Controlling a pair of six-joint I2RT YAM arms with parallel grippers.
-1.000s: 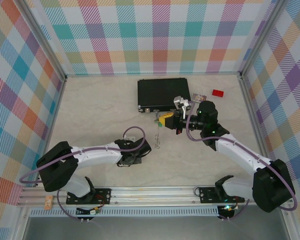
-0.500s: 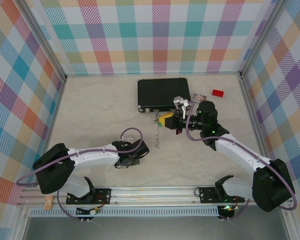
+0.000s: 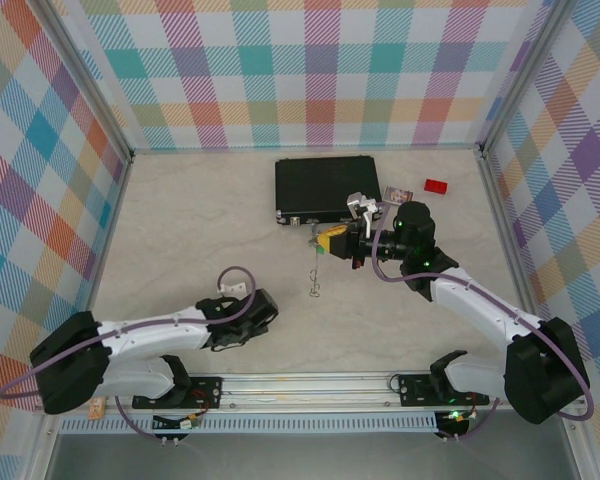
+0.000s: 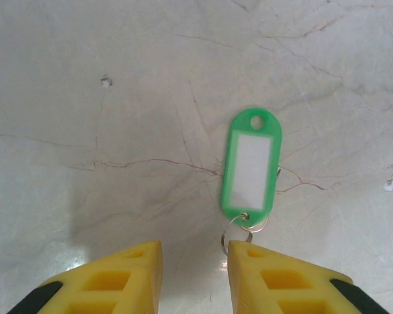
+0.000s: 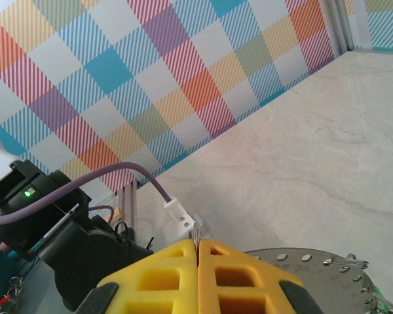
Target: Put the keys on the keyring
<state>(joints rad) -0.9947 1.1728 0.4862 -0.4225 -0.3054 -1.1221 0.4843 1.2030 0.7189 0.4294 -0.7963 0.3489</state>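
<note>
Key with bright-green oblong plastic tag [image 4: 251,163] lies flat on pale marbled table [image 4: 85,131], its small metal loop [image 4: 245,224] just at one yellow fingertip [image 4: 249,254] of left gripper [image 4: 195,252]; jaws narrowly apart, holding nothing. Right gripper [image 5: 198,252] pinched closed on thin grey metal keyring [image 5: 195,237], seen edge-on, near rectangular black case [image 3: 325,185].

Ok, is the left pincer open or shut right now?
Open. In the left wrist view the left pincer shows yellow fingers apart, bare table between them; the green-tagged key lies flat ahead, outside the gap.
</note>
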